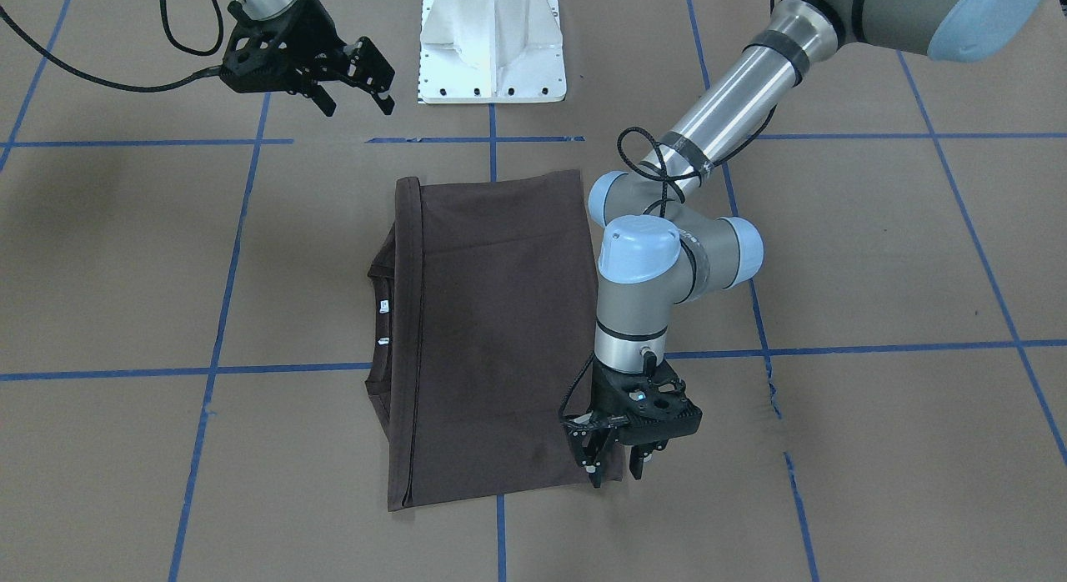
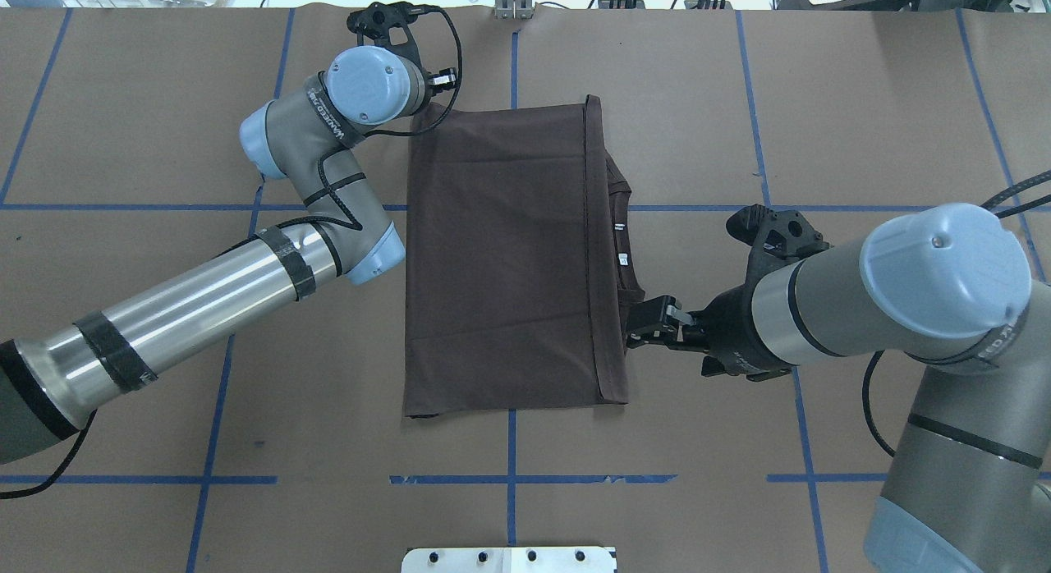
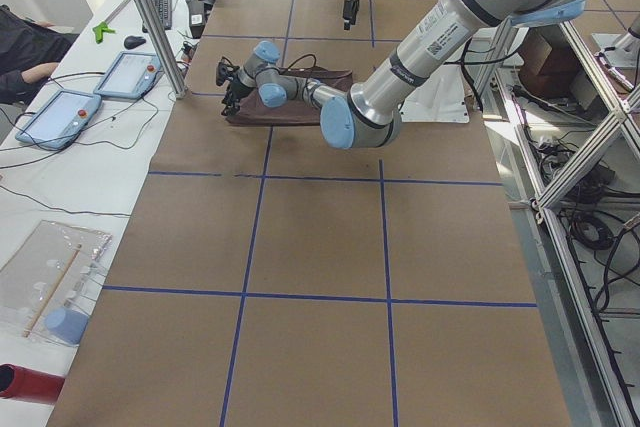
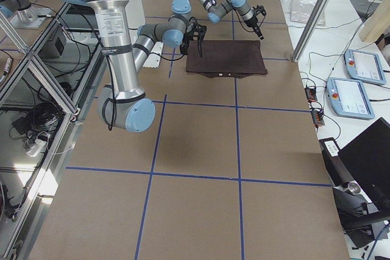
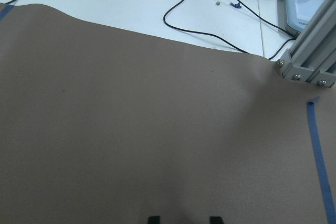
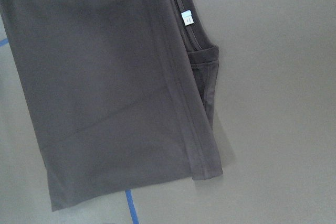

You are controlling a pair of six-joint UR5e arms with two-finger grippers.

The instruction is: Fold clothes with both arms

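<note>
The dark brown T-shirt (image 2: 501,261) lies flat on the paper, folded into a tall rectangle. Its collar and white neck tags (image 2: 621,240) stick out along the edge on my right side. My left gripper (image 1: 615,474) hangs open over the shirt's far left corner. In the left wrist view its fingertips (image 5: 152,219) stand apart with only bare paper between them. My right gripper (image 1: 358,107) is raised and open beside the collar edge, holding nothing. The right wrist view looks down on the shirt (image 6: 105,77) and its tags (image 6: 187,18) and shows no fingers.
The white pedestal base (image 1: 492,48) stands at the robot's side of the table. Blue tape lines (image 2: 509,208) cross the brown paper. An aluminium post (image 5: 310,56) stands past the far edge. Tablets (image 3: 60,112), cables and a person's arm (image 3: 25,77) are on the white side table.
</note>
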